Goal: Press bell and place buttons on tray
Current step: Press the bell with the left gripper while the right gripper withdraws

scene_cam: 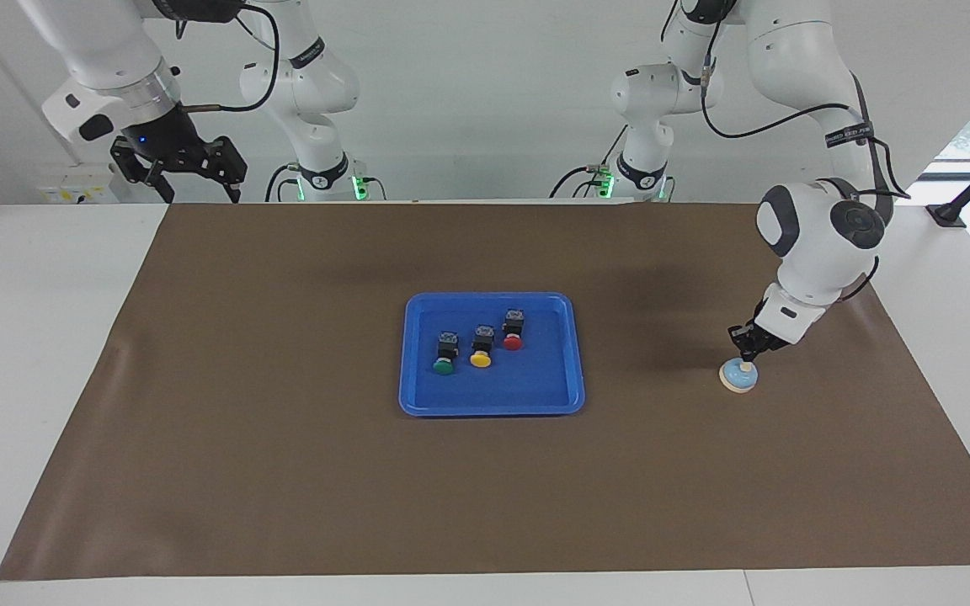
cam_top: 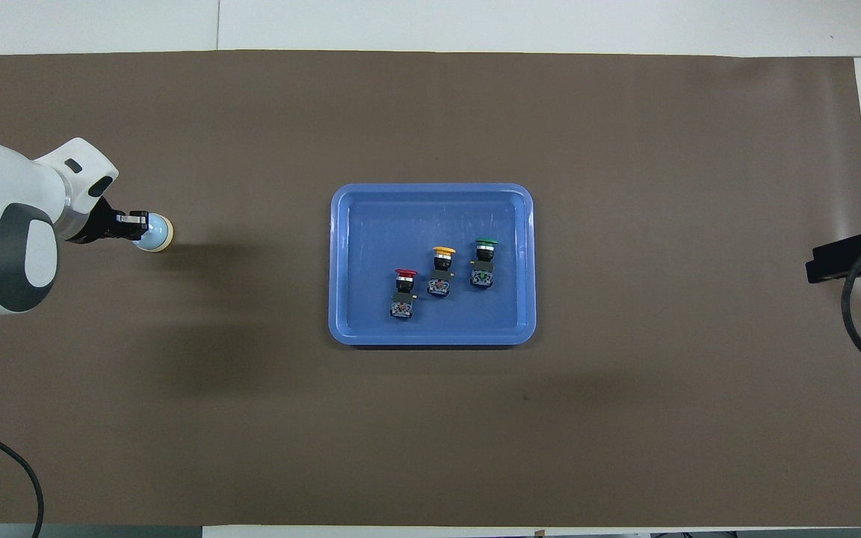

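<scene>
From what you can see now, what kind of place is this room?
Probably a robotics lab. Two white arms stand at a table with a brown mat. The shut left gripper is on a bell, and the open right gripper waits near the mat's edge.

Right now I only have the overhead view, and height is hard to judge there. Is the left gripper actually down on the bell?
Observer: Yes. In the facing view the left gripper, shut, has its tips on the knob of the bell.
Operator: And the right one? I see only a black edge.
Observer: The right gripper waits open, raised high above the edge of the brown mat at the right arm's end.
</scene>
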Tool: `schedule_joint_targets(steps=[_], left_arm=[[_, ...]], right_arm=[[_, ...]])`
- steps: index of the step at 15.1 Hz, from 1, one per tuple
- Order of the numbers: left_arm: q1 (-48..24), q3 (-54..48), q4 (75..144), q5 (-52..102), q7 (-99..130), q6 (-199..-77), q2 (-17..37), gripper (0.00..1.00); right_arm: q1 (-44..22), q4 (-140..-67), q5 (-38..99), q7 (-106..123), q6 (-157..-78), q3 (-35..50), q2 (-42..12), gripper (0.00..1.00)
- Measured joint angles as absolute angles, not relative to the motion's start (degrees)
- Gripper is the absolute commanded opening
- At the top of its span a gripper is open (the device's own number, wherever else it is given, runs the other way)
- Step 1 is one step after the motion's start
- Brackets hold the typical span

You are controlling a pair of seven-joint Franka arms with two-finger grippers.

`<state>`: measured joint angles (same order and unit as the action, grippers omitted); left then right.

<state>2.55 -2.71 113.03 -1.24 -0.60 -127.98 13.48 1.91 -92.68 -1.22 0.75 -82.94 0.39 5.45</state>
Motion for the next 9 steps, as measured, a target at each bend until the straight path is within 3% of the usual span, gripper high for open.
schedule_joint_targets(steps=[9], left_arm=[[2.6, -2.7, 115.0, -1.2, -0.6, -132.9, 14.2, 0.0]], right_arm=[[1.9, -92.4, -2.5, 0.7, -83.1, 0.4, 5.4, 1.0]])
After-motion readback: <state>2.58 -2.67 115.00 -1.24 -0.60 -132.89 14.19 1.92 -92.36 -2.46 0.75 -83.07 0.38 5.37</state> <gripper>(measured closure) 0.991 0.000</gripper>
